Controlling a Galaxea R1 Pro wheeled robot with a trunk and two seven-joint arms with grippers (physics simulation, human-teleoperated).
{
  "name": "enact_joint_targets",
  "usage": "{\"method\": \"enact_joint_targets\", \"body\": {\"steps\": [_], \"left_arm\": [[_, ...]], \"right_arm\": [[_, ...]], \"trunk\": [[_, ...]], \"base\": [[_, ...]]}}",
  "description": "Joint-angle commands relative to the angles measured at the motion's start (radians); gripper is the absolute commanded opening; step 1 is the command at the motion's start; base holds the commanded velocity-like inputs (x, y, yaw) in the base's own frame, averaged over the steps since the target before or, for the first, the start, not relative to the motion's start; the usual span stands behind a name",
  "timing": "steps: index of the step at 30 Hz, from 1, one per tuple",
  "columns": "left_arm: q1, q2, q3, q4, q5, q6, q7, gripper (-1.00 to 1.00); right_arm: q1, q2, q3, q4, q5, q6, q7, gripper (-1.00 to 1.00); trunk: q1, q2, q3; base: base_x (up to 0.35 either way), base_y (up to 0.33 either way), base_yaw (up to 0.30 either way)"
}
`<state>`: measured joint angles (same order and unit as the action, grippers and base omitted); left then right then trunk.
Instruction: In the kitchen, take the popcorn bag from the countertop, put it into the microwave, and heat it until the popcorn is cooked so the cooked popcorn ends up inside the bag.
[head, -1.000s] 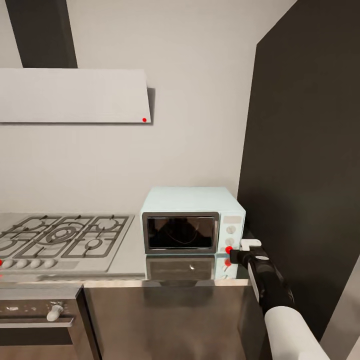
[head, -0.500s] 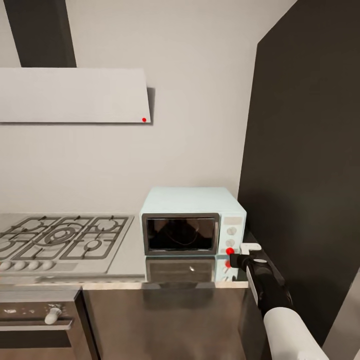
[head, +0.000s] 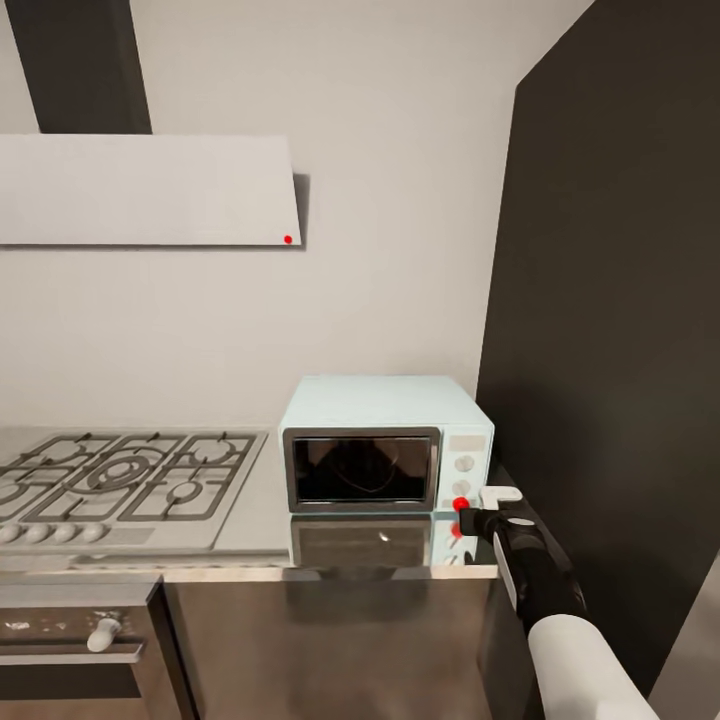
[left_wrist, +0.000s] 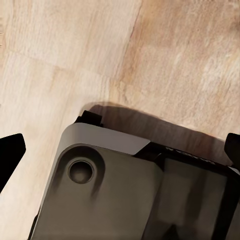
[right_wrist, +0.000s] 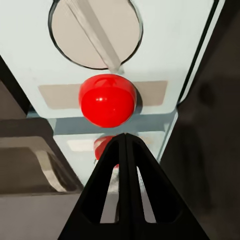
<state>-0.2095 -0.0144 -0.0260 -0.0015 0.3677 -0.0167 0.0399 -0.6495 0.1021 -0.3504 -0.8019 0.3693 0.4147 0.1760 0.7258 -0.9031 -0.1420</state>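
1. My right gripper (right_wrist: 125, 137) has its two black fingers pressed together into a single point, with nothing pinched between them.
2. That point sits just short of the red button (right_wrist: 107, 100) on the microwave (head: 385, 440); from the right wrist camera I cannot tell whether it touches the button.
3. Just beyond the button on the same pale panel is a round knob (right_wrist: 95, 31) with a raised bar across it.
4. From the head camera, the right gripper (head: 468, 520) is at the lower front corner of the microwave's control panel, beside the red button (head: 460, 504), with the black forearm and white upper arm trailing back from it toward me.
5. The microwave stands on the countertop (head: 262, 510) with its dark glass door shut; a faint curved shape shows behind the glass, but I cannot make out what it is.
6. The steel in front of the microwave mirrors its door and the red dot.
7. To the microwave's left lies the gas hob (head: 125, 478) with grey grates, and the white hood (head: 148, 190) hangs above the hob on the pale wall.
8. To the microwave's right rises a tall dark cabinet (head: 610, 300).
9. My left gripper (left_wrist: 120, 155) points down at a wooden floor (left_wrist: 75, 50) and a grey part of the robot's base (left_wrist: 115, 195); its dark fingertips (left_wrist: 10, 152) sit spread far apart, holding nothing.
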Motion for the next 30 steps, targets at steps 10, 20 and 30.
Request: {"method": "enact_joint_targets", "body": {"steps": [10, 20, 30], "left_arm": [[-0.001, 0.001, -0.003, 0.000, 0.005, -0.002, 0.003, 1.00], [-0.001, 0.001, -0.003, 0.000, 0.005, -0.002, 0.003, 1.00], [-0.001, -0.001, -0.003, 0.000, 0.006, -0.003, 0.005, 1.00]], "right_arm": [[-0.001, 0.001, -0.005, -0.002, 0.010, 0.003, 0.008, -1.00], [-0.001, 0.001, -0.005, 0.021, 0.012, 0.001, 0.009, -1.00], [-0.001, -0.001, -0.006, 0.020, 0.016, 0.003, 0.010, -1.00]], "trunk": [[0.000, -0.001, -0.002], [0.000, -0.001, -0.002], [0.000, -0.001, -0.002]], "base": [[0.175, 0.000, 0.000], [0.139, 0.000, 0.000], [-0.185, 0.000, 0.000]]}}
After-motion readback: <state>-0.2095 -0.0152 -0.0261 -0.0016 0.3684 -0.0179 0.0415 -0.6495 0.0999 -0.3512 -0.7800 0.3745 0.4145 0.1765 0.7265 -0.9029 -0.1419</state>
